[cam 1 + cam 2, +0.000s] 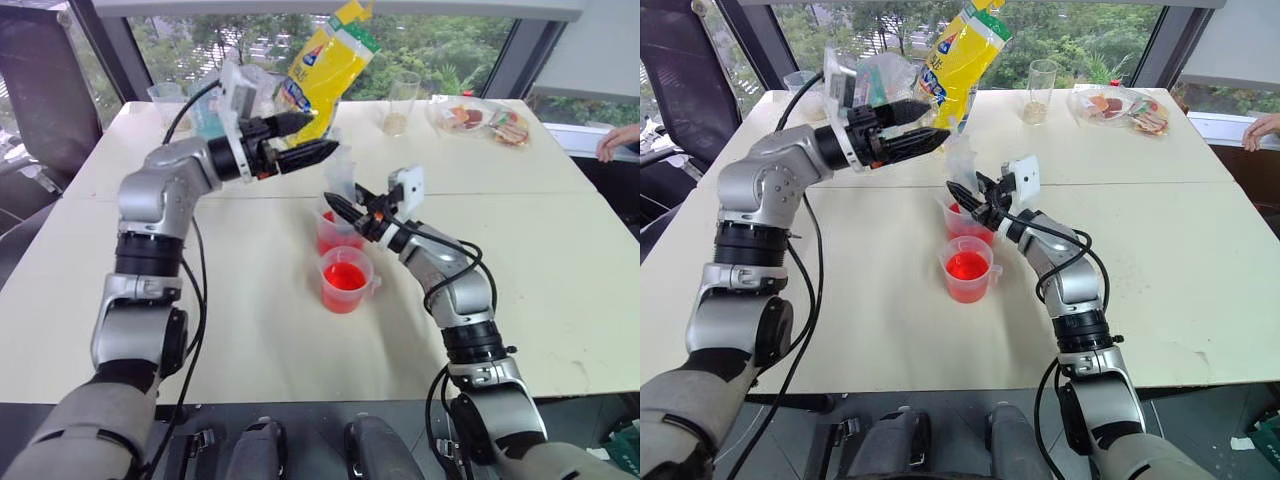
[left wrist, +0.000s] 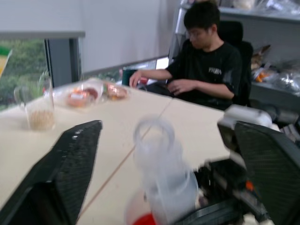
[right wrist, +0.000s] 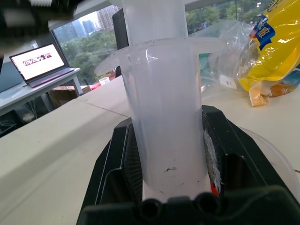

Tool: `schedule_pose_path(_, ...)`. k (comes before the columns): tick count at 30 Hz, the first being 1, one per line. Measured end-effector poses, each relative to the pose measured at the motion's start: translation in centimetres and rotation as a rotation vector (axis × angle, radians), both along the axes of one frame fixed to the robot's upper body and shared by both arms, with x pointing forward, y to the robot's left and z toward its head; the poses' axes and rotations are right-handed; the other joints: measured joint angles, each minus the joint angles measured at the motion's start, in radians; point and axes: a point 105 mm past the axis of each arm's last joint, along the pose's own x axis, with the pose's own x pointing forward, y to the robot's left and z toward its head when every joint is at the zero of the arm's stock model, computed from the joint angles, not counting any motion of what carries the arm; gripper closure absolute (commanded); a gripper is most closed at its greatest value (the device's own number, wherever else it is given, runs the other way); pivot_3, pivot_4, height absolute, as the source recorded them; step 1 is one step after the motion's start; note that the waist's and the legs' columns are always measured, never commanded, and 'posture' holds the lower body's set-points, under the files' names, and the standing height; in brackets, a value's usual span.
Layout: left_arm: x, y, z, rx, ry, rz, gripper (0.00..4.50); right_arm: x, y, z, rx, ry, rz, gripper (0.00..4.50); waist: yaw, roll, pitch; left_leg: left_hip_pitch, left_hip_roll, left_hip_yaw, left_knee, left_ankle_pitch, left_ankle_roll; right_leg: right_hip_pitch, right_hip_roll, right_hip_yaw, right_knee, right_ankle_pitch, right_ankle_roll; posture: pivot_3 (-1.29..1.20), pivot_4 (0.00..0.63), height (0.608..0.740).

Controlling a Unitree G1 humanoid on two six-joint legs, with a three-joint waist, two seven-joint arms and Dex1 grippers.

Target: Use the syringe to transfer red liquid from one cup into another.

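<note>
We grip syringe (image 1: 340, 172) upright in right pincer (image 1: 342, 208), frame centre, over far cup (image 1: 335, 236). Left pincer (image 1: 305, 139) released, above plunger. Near cup (image 1: 346, 280) holds red liquid (image 1: 345, 277); transfer seems unfinished.

Clear syringe (image 3: 164, 117) upright — over red cups (image 1: 345, 280)

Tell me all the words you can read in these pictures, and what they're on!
None can be read.
Yellow bag: blue logo and print, too blurred.
Laptop screen: a line of letters, too small.
Person's black shirt: small white chest print, too blurred.
</note>
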Motion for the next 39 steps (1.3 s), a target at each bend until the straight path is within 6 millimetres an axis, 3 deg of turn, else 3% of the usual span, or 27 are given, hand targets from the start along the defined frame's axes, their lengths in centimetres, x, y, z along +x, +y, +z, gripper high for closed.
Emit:
schedule_pose_path(5,-0.6,1.0,0.2,0.022,-0.007,0.016,0.03,0.4,-0.3,2.3,0.034,-0.048,-0.008,3.13,0.000,0.000,0.000,0.000,0.000,0.000,0.000,0.000,0.000,0.000,0.000,0.000,0.000,0.000,0.000,0.00,0.150,0.740)
schedule_pose_path(9,-1.0,1.9,0.7,0.008,-0.016,0.033,0.03,0.1,-1.0,5.3,0.061,-0.107,-0.001,3.13,0.001,0.000,0.000,0.000,0.000,0.000,0.000,0.000,0.000,0.000,0.000,0.000,0.000,0.000,0.000,0.00,0.150,0.740)
schedule_pose_path(12,-1.2,2.3,1.0,0.006,-0.018,0.046,0.03,-1.6,-1.1,7.7,0.112,-0.132,0.066,3.13,0.003,0.000,0.000,0.000,0.000,0.000,0.000,0.000,0.000,0.000,-0.001,0.000,-0.001,0.000,0.000,0.00,0.150,0.740)
schedule_pose_path(16,-1.7,2.4,1.4,0.011,-0.028,0.038,0.03,-5.5,-0.5,10.0,0.163,-0.143,0.225,3.13,0.003,0.000,0.000,-0.001,0.000,-0.001,-0.001,0.000,0.000,0.000,-0.001,0.000,-0.001,0.000,0.000,0.00,0.150,0.740)
schedule_pose_path(20,-2.1,2.6,1.7,0.022,-0.034,0.033,0.03,-8.1,0.0,8.7,0.169,-0.078,0.302,3.13,0.003,0.000,0.000,-0.001,0.000,-0.001,0.000,0.000,0.001,0.001,-0.001,0.000,-0.001,0.000,0.000,0.00,0.150,0.740)
schedule_pose_path(28,-3.2,1.9,2.1,0.020,-0.028,-0.025,0.03,-8.4,-0.3,3.0,0.141,0.068,0.247,3.13,0.002,0.000,0.000,-0.001,0.000,-0.001,0.000,0.000,0.001,0.001,0.000,0.000,-0.001,0.000,0.000,0.00,0.150,0.740)
schedule_pose_path(39,-3.7,0.2,2.4,0.008,-0.020,-0.097,0.03,-8.5,-0.1,2.3,0.094,0.035,0.237,3.13,0.003,0.000,0.000,-0.001,0.000,-0.001,0.000,0.000,0.001,0.001,0.000,0.000,-0.001,0.000,0.000,0.00,0.150,0.740)
